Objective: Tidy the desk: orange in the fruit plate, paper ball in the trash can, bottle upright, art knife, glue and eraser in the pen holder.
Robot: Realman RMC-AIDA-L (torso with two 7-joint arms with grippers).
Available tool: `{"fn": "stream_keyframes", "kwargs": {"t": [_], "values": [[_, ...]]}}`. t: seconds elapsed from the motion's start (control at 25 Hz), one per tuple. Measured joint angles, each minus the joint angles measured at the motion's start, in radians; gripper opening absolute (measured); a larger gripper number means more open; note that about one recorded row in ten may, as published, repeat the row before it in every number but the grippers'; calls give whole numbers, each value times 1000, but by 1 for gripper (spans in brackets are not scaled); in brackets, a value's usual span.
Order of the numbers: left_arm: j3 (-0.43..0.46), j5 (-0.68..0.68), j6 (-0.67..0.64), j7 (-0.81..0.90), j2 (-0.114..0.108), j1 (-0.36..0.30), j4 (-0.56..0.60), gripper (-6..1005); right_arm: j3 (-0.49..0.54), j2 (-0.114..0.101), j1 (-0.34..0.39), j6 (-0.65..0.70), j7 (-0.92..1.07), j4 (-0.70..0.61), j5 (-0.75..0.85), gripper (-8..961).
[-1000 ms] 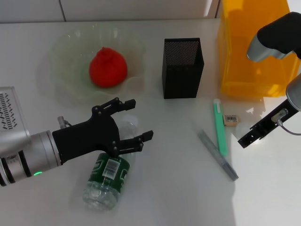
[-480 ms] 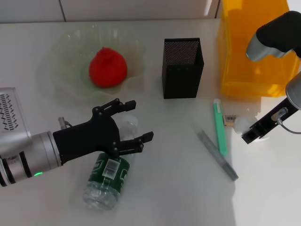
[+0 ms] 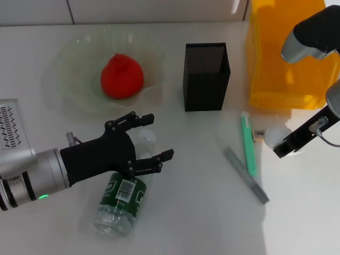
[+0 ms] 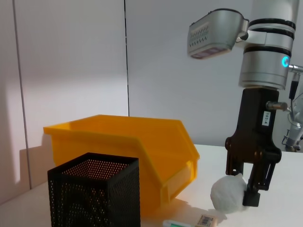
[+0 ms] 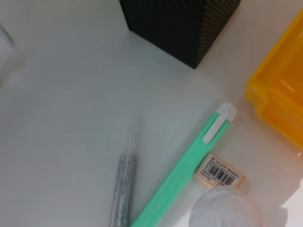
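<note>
Bottle (image 3: 119, 199) lay on its side at the near edge, the left gripper (image 3: 142, 143) hovering over it, fingers spread, unmoved from a second before; right of it lay the grey glue (image 3: 246, 175) and green knife (image 3: 248, 143); beyond them the right gripper (image 3: 280, 143) had closed on the paper ball (image 3: 275, 136) beside the eraser (image 3: 259, 134); the yellow bin (image 3: 287, 79) stood just behind, likely next; farthest, the orange (image 3: 122, 76) sat in its plate (image 3: 74, 64).
</note>
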State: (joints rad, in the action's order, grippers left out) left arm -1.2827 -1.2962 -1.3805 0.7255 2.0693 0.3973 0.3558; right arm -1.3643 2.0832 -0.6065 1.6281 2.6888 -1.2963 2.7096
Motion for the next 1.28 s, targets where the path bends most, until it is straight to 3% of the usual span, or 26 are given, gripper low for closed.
{"fn": "stream_keyframes", "kwargs": {"t": [0.24,0.32,0.36,0.48,0.64,0.76,1.16,1.28], "values": [[-1,0,-3,0,0,0,6,870,58,0,25,87,11,-199,-2,432],[-1,0,-5,1,0,1,6,869,102,-1,27,98,20,-278,1,436],[-1,0,-6,1,0,2,6,869,173,-4,17,87,23,-341,5,438],[-1,0,-6,1,0,1,6,869,235,-6,-1,62,23,-368,8,444],[-1,0,-8,1,0,0,6,868,282,-15,-37,-33,14,-336,70,452],[-8,0,-8,1,0,-1,6,868,280,-13,-66,-150,-4,-219,103,458],[-9,0,-24,8,0,-2,11,866,255,-5,-67,-218,-9,-182,99,477],[-8,0,-26,9,0,-2,14,865,260,-5,-62,-221,-12,-180,79,617]]}}
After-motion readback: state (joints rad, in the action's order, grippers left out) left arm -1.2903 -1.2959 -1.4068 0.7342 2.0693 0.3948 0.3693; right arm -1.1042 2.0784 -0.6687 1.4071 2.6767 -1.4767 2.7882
